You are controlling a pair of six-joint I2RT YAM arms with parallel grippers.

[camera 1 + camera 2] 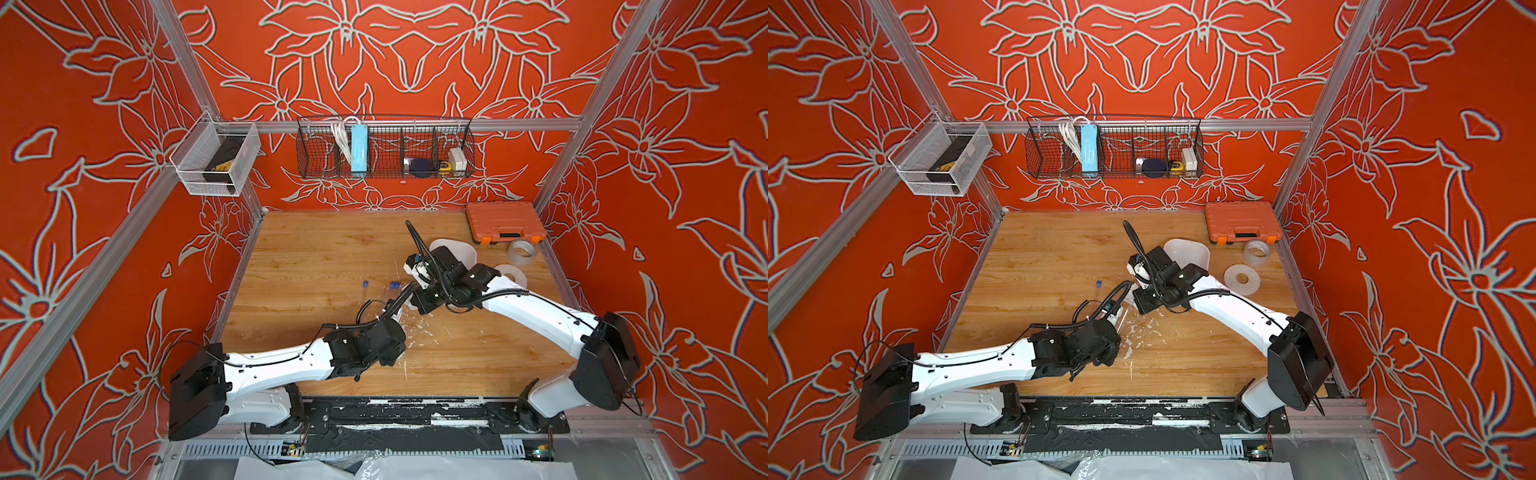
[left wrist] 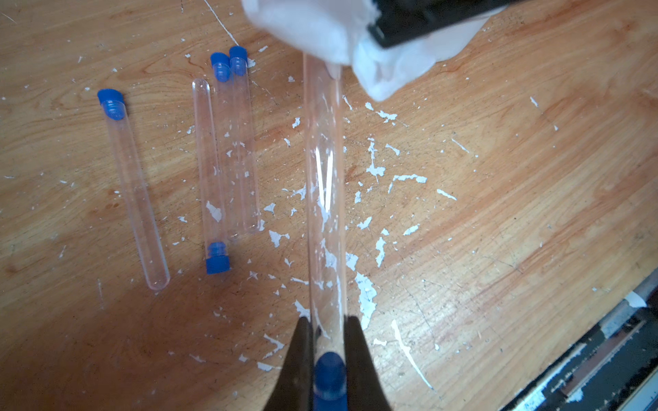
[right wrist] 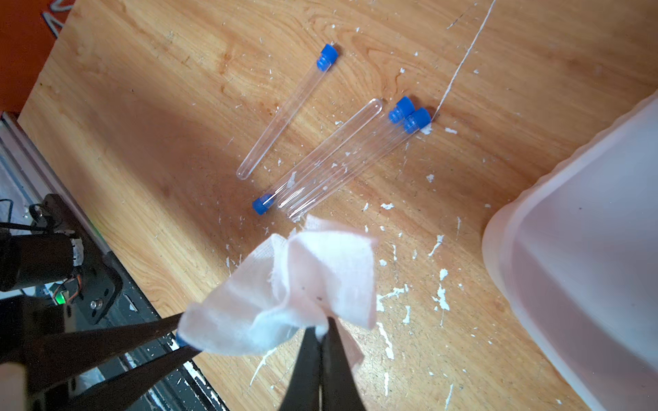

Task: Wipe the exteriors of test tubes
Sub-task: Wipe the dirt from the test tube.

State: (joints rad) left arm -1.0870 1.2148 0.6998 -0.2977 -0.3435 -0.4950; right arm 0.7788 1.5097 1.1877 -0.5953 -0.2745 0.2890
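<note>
My left gripper (image 2: 329,331) is shut on the capped end of a clear test tube (image 2: 324,199), which sticks straight out from the jaws above the table. Its far end is buried in a crumpled white tissue (image 2: 320,32). My right gripper (image 3: 322,327) is shut on that tissue (image 3: 302,281), which covers the held tube in the right wrist view. Several more test tubes lie on the wood: a single one (image 2: 133,188) and a bunch of three (image 2: 228,153), also visible as a single tube (image 3: 285,114) and a bunch (image 3: 341,156). Two blue caps (image 1: 395,285) show in a top view.
A translucent white bin (image 3: 569,249) stands close beside the right gripper. An orange tool case (image 1: 505,222), a tape roll (image 1: 521,251) and a white disc (image 1: 1241,279) sit at the back right. White flecks litter the wooden table (image 1: 311,249). A black rail (image 1: 395,411) runs along the front edge.
</note>
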